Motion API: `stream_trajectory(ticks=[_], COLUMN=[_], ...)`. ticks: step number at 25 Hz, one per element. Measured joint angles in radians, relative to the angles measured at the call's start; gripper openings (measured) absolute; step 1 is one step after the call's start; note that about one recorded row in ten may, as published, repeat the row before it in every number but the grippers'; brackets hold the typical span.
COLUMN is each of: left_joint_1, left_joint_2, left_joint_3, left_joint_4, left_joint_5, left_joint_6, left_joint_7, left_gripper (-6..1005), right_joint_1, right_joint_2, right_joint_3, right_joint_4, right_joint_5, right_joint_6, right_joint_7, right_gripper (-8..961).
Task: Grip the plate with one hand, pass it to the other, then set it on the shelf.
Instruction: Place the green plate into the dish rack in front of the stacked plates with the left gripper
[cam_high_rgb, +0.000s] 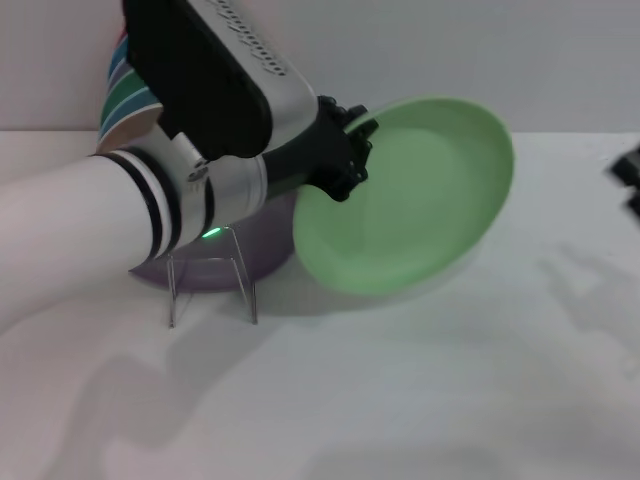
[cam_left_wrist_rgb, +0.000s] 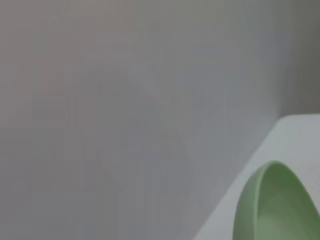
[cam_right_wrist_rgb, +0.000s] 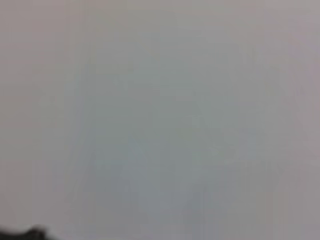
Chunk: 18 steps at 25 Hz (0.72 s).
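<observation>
In the head view the light mint-green plate is held tilted above the table, its upper face towards me. My left gripper, black on the thick silver-and-white arm, is shut on the plate's left rim. The plate's edge also shows in the left wrist view. The small clear rack stands on the table below my left arm, apart from the plate. My right gripper shows only as a black tip at the right edge, well away from the plate.
A lilac plate lies behind the rack, partly hidden by my left arm. A striped object stands at the back left. The white table stretches to the front and right.
</observation>
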Motion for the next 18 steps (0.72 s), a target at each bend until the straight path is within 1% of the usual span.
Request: stream_trajectory(ticks=[2,3,4,5,6,7,8,9,10,11,12,13,14,15,16,17,18], left_joint_1=[0.045,0.045,0.087,0.087,0.117,0.164,0.164,0.182,0.197,0.203,0.208,0.208,0.208,0.208,0.198,0.182,0.182], left_joint_2=[0.002,0.002,0.004,0.004,0.005,0.014,0.014,0.021,0.036,0.047,0.065,0.065,0.087,0.087,0.124,0.123,0.123], left_joint_3=[0.013,0.013,0.042,0.042,0.074,0.149,0.149,0.193,0.247,0.283,0.332,0.332,0.387,0.387,0.47,0.481,0.481], left_joint_4=[-0.022,-0.022,-0.027,-0.027,-0.029,-0.031,-0.031,-0.032,-0.031,-0.026,-0.013,-0.013,0.016,0.016,0.109,0.265,0.265], left_joint_5=[-0.001,-0.001,-0.001,-0.001,-0.001,0.003,0.003,0.007,0.017,0.028,0.053,0.053,0.099,0.099,0.206,0.311,0.311], left_joint_6=[0.093,0.093,0.197,0.197,0.278,0.431,0.431,0.502,0.595,0.656,0.742,0.742,0.862,0.862,1.128,1.413,1.413], left_joint_7=[0.033,0.033,0.078,0.078,0.121,0.207,0.207,0.247,0.286,0.306,0.32,0.32,0.319,0.319,0.282,0.171,0.171], left_gripper=[110,105,99,94,88,87,87,86,86,85,85,85,84,84,84,84,84], right_joint_1=[-0.043,-0.043,-0.057,-0.057,-0.06,-0.059,-0.059,-0.053,-0.053,-0.048,-0.04,-0.04,-0.033,-0.033,-0.03,-0.025,-0.025], right_joint_2=[0.004,0.004,0.004,0.004,0.004,0.004,0.004,0.004,0.004,0.004,0.004,0.004,0.003,0.003,0.002,0.001,0.001], right_joint_3=[0.026,0.026,0.031,0.031,0.031,0.032,0.032,0.032,0.032,0.032,0.033,0.033,0.033,0.033,0.033,0.033,0.033], right_joint_4=[0.0,0.0,-0.015,-0.015,-0.026,-0.045,-0.045,-0.055,-0.055,-0.058,-0.062,-0.062,-0.063,-0.063,-0.065,-0.069,-0.069], right_joint_5=[0.087,0.087,0.152,0.152,0.176,0.204,0.204,0.208,0.208,0.208,0.209,0.209,0.21,0.21,0.21,0.21,0.21], right_joint_6=[0.042,0.042,0.047,0.047,0.046,0.04,0.04,0.032,0.032,0.028,0.02,0.02,0.015,0.015,0.014,0.013,0.013], right_joint_7=[0.003,0.003,0.003,0.003,0.002,0.0,0.0,-0.001,-0.001,-0.001,-0.001,-0.001,-0.002,-0.002,-0.002,-0.002,-0.002], right_gripper=[381,381,381,380,380,380,380,380,380,380,380,380,380,380,380,379,379])
